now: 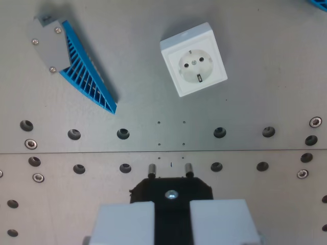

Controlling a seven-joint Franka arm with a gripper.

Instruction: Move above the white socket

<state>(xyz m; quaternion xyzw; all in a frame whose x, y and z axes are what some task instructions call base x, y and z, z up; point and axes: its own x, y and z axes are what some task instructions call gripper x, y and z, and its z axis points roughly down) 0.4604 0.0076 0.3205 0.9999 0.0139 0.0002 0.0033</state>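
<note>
Nearest you, at 6 o'clock, the claw (170,217) pinches a black plug (170,188) between its pale fingers (125,222), the two pins (152,169) pointing toward 12. From there the white socket (193,59) lies well apart toward 1 o'clock on the metal table (245,112), turned askew, its two holes running from 8 to 2. At 10 o'clock sits a grey-and-blue bracket (71,66). The fingers run off the bottom edge, and a blue scrap (319,2) is cut off at the top right corner.
</note>
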